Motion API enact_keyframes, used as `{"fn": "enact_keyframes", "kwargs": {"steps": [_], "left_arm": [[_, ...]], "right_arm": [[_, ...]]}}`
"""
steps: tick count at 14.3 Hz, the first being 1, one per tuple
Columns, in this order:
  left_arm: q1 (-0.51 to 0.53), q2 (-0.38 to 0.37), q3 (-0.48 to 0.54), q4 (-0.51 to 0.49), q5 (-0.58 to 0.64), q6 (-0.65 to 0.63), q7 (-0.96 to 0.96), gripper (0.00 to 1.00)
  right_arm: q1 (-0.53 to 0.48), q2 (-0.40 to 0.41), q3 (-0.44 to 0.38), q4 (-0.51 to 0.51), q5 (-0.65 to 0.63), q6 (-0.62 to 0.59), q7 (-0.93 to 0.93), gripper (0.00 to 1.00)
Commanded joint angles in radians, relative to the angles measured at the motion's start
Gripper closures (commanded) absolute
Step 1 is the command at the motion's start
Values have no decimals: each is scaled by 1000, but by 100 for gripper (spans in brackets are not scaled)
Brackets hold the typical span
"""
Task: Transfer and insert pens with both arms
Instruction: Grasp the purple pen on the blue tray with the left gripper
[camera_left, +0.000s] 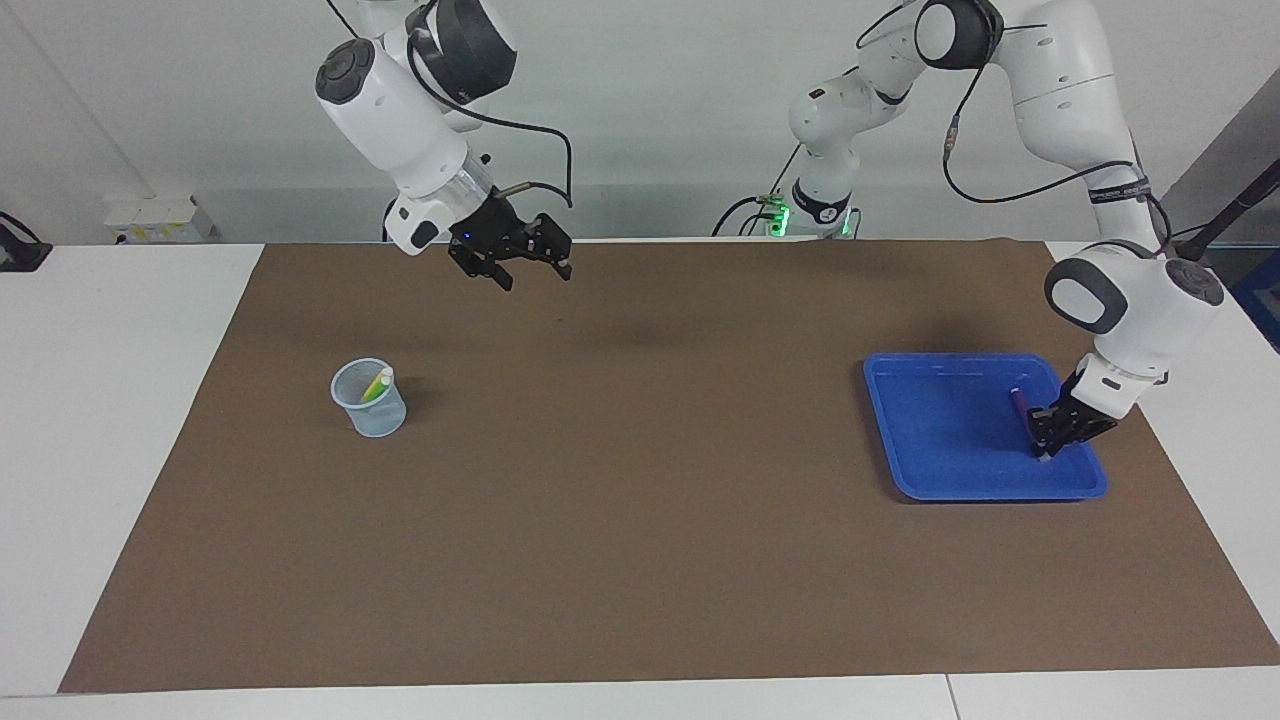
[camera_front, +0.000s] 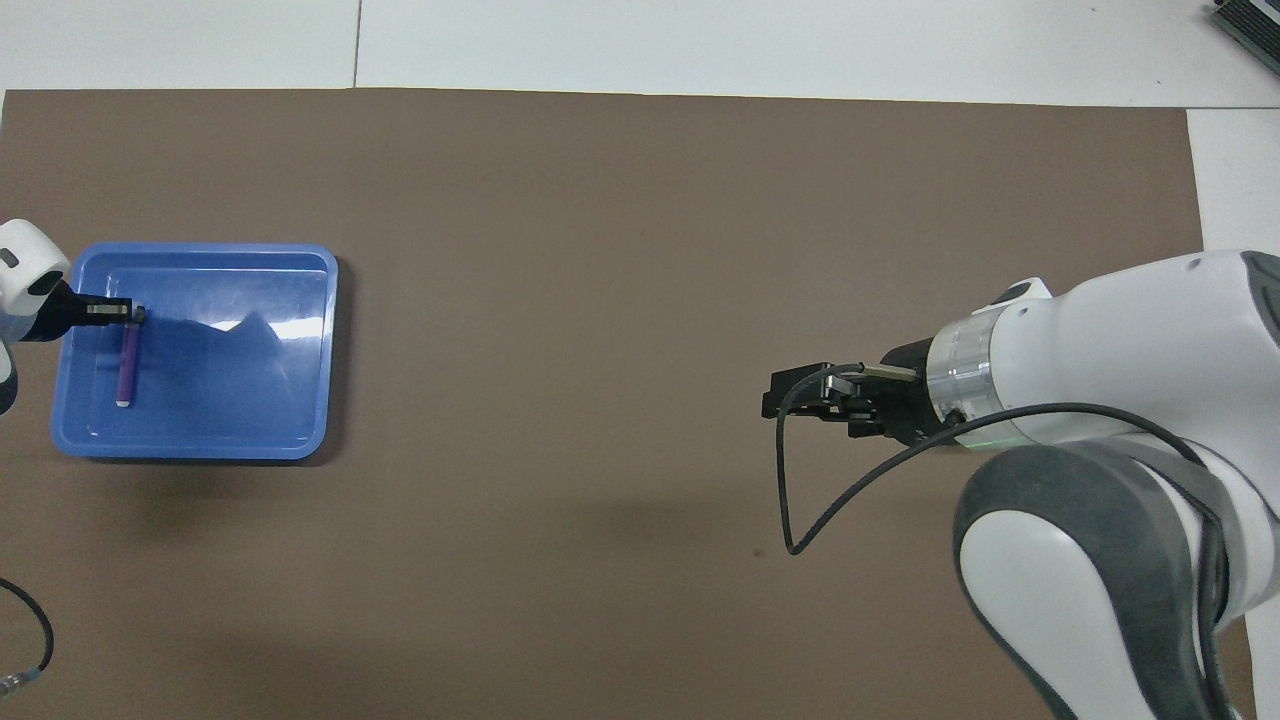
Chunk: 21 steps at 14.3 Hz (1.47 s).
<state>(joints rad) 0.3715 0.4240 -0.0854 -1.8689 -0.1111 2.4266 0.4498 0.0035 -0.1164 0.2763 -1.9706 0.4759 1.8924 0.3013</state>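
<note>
A purple pen lies flat in the blue tray at the left arm's end of the table. My left gripper is down in the tray at the pen's end farther from the robots. The overhead view shows the same: the left gripper at the farther end of the purple pen. A yellow-green pen stands in a clear cup at the right arm's end. My right gripper is open and empty, raised over the mat; it also shows in the overhead view.
A brown mat covers the table. The blue tray holds only the purple pen. In the overhead view the right arm hides the cup. White table strips border the mat.
</note>
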Motion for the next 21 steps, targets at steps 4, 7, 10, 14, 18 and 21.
{"fn": "enact_keyframes", "kwargs": {"steps": [4,7,10,14,18,21], "left_arm": [[0,4,4,79,16,-141,-17,100],[-5,-5,4,79,14,-161,-68,100],[-13,-37,-1,80,7,-219,-164,100],[-16,-88,-5,77,-44,-294,-302,100],[-14,-131,-5,71,-166,-339,-451,100],[-16,-160,-5,63,-252,-345,-586,100]], "right_arm": [[-7,-25,3,-27,26,19,9,0],[-5,-26,3,-27,26,21,9,0],[-5,-26,3,-28,26,24,10,0],[-3,-26,3,-28,26,24,10,0],[-3,-26,3,-28,26,24,10,0],[-3,-26,3,-28,26,24,10,0]]}}
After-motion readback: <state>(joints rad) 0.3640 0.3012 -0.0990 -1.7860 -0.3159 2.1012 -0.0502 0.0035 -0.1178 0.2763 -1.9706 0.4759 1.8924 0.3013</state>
